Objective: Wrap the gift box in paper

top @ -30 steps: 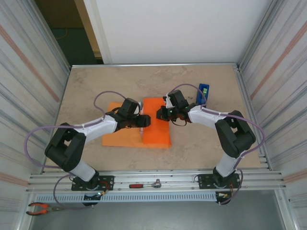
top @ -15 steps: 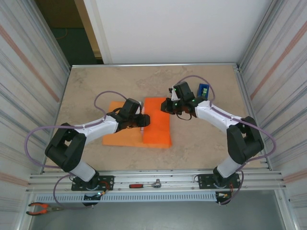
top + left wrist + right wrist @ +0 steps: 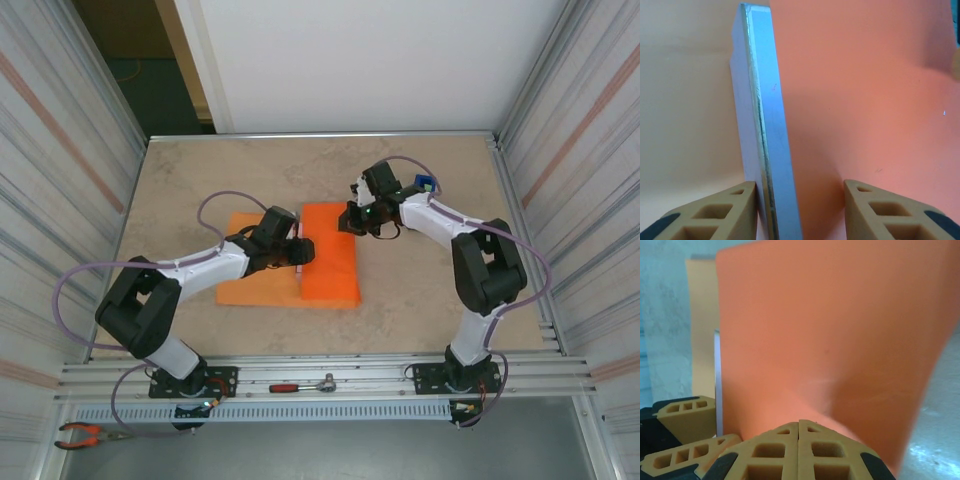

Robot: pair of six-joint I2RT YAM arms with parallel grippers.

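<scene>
Near the middle of the table (image 3: 200, 190), lying flat: the gift box (image 3: 765, 125), with the paper (image 3: 255, 285) spread under it and 1 flap of this orange sheet folded over its top. From the left wrist, visible as a pale side with a shiny edge, flat paper to its left and the orange flap to its right. At the left edge of the box, the left gripper (image 3: 298, 252), about half open, with this edge between its 2 fingers (image 3: 715, 215): 1 touching the pale side, the other above the orange top and apart from the edge, so not clamped on anything. At the far right corner of the flap, the right gripper (image 3: 799, 427), fully closed, tips pressed together just before the orange sheet; impossible to tell whether paper is pinched between them. Behind the right arm, partly hidden, a blue tape dispenser (image 3: 424, 186). On the near rail, a red-handled tool (image 3: 288, 387).
</scene>
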